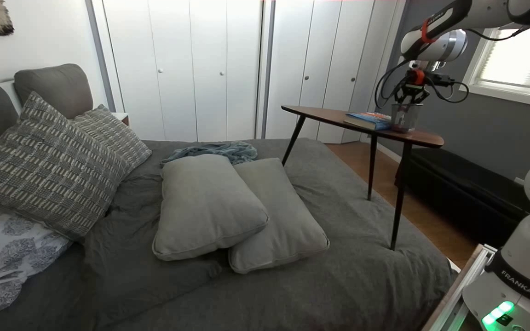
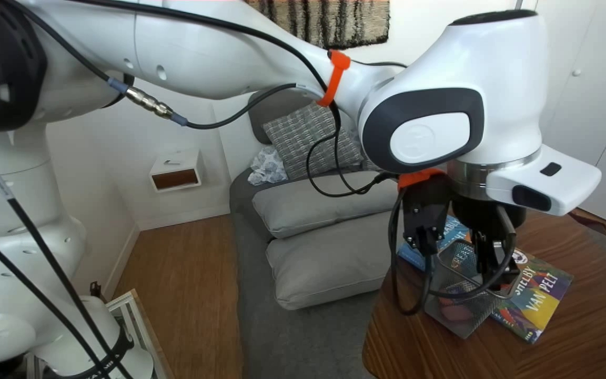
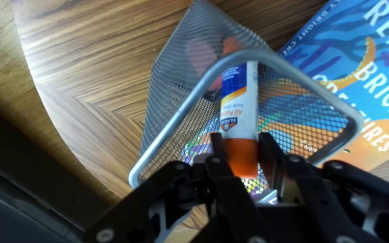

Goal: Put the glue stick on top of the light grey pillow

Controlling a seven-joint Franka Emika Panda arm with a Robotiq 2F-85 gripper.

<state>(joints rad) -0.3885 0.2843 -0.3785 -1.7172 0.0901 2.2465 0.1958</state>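
The glue stick point(image 3: 236, 111), white and blue with an orange cap, stands tilted inside a grey wire mesh cup point(image 3: 176, 116) in the wrist view. My gripper point(image 3: 241, 148) has its fingers pressed on both sides of the orange cap, at the cup's mouth. In both exterior views the gripper point(image 1: 411, 97) point(image 2: 495, 268) points down at the cup point(image 1: 407, 120) point(image 2: 458, 310); the glue stick cannot be made out there. Two light grey pillows overlap on the bed, an upper pillow point(image 1: 210, 207) point(image 2: 329, 202) and a lower pillow point(image 1: 281, 220) point(image 2: 334, 263).
The cup stands on a wooden table point(image 1: 325, 114) point(image 2: 587, 326), whose legs rest on the bed point(image 1: 348, 285). A book lies beside the cup. A pinkish-red item point(image 3: 199, 54) shows in the cup. Patterned pillows point(image 1: 58, 165) lean at the headboard.
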